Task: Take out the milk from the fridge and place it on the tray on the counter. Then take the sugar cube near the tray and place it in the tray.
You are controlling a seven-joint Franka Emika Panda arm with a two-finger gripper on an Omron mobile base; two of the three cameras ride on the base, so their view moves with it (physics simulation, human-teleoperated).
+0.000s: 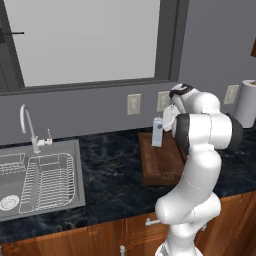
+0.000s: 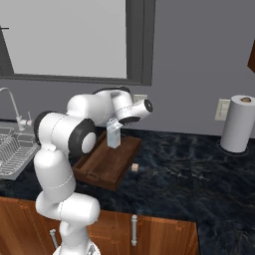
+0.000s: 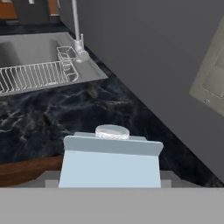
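One black counter, one sink at its left end, one paper towel roll far right of the tray, one brown tray on the counter, one milk carton upright in the tray, one gripper at the right side of the carton's upper part, grip cannot be told, one sugar cube just right of the tray

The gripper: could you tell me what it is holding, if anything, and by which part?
The gripper seems to hold the milk by its upper part, above the tray; contact isn't clearly visible.
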